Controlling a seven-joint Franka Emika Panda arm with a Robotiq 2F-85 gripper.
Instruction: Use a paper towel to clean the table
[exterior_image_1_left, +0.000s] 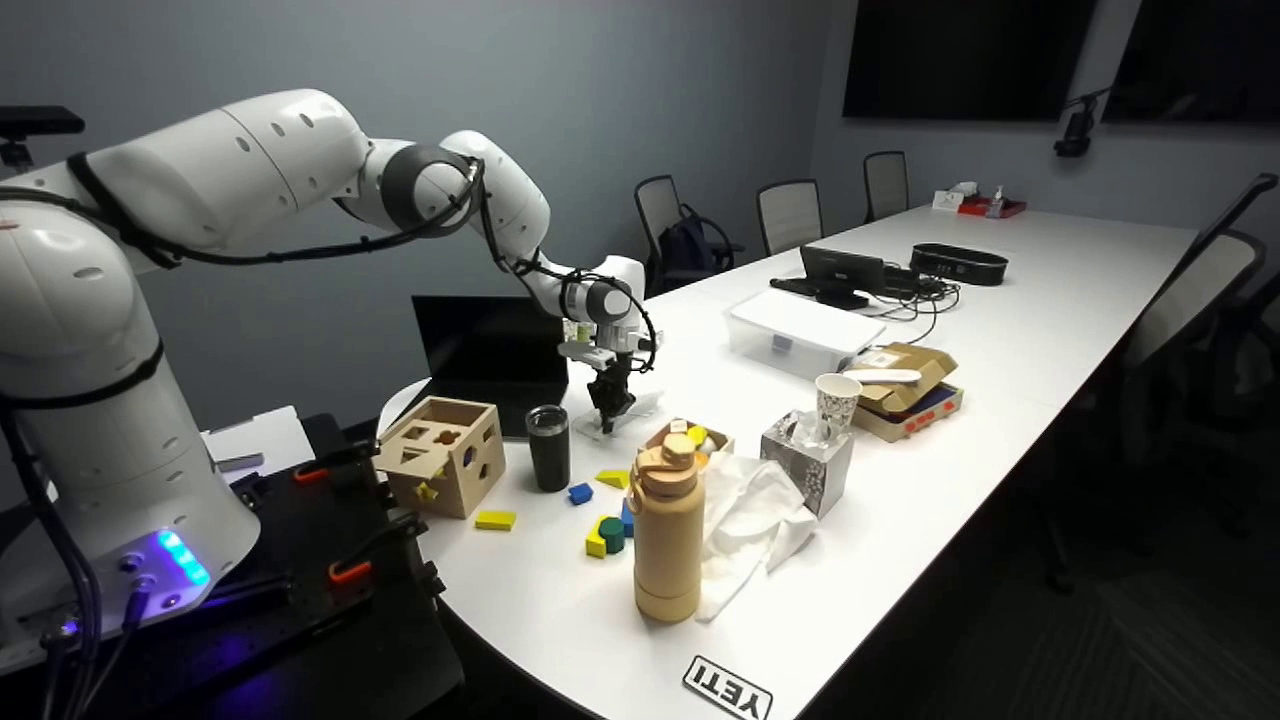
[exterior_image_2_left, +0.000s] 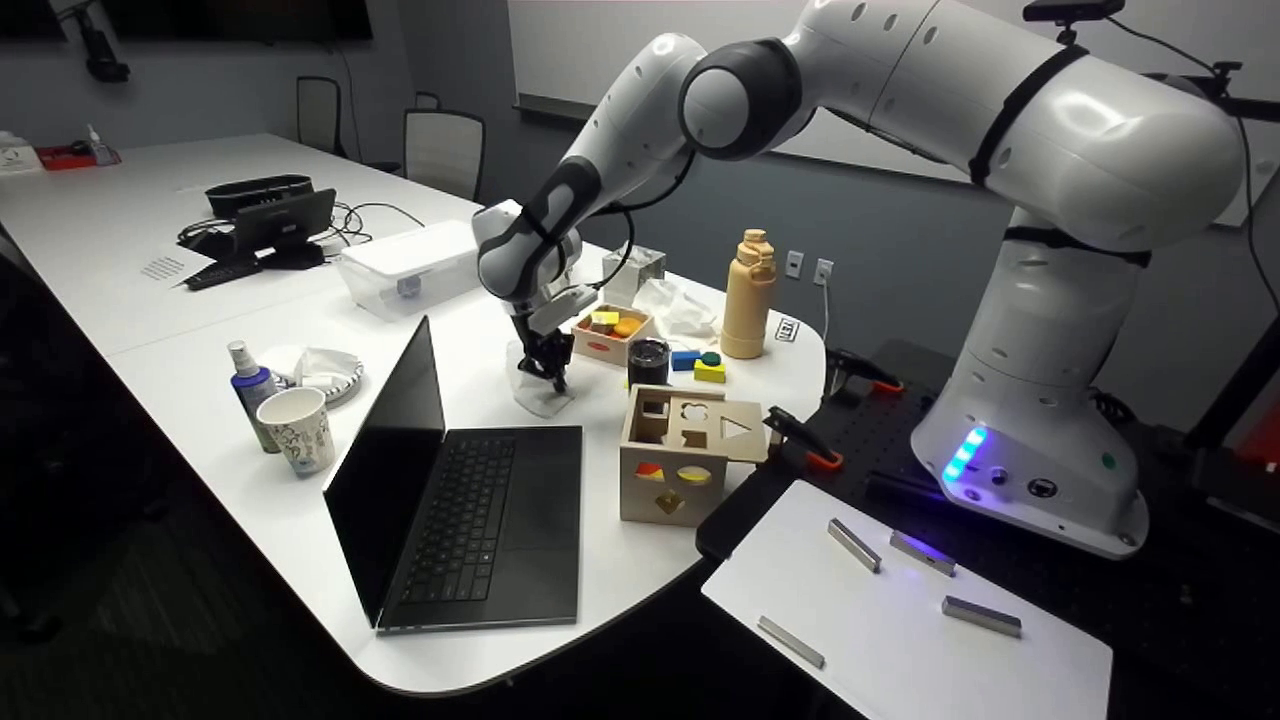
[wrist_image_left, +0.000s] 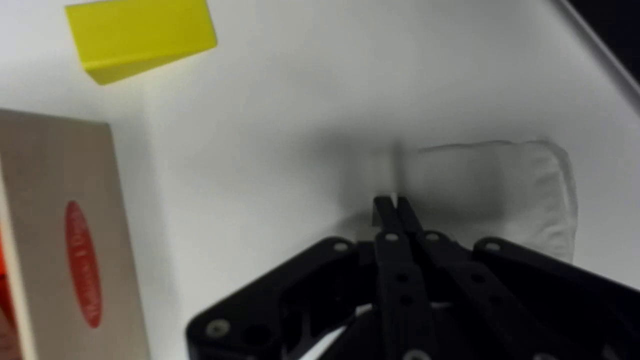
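My gripper (wrist_image_left: 394, 200) points down at a thin white paper towel (wrist_image_left: 542, 215) with an embossed border. The fingers are closed together, with a sliver of white between the tips; it looks pinched towel. The rest of the towel spreads flat on the glossy white table (wrist_image_left: 225, 175), mostly right of the fingers in the wrist view. In both exterior views the gripper (exterior_image_1_left: 607, 425) (exterior_image_2_left: 555, 378) is low over the towel (exterior_image_1_left: 640, 408) (exterior_image_2_left: 545, 403), between the laptop and the small wooden crate. The table (exterior_image_1_left: 540, 590) has a rounded near end. The fingers hide part of the towel's left side in the wrist view.
The small wooden crate (exterior_image_2_left: 600, 347), black tumbler (exterior_image_1_left: 549, 455), shape-sorter box (exterior_image_2_left: 670, 490) and laptop (exterior_image_2_left: 500, 530) stand close around. A yellow block (wrist_image_left: 142, 37) lies near. Beyond are a tan bottle (exterior_image_1_left: 668, 540), crumpled white paper (exterior_image_1_left: 755, 515), a tissue box (exterior_image_1_left: 810, 460) and a plastic bin (exterior_image_1_left: 800, 330).
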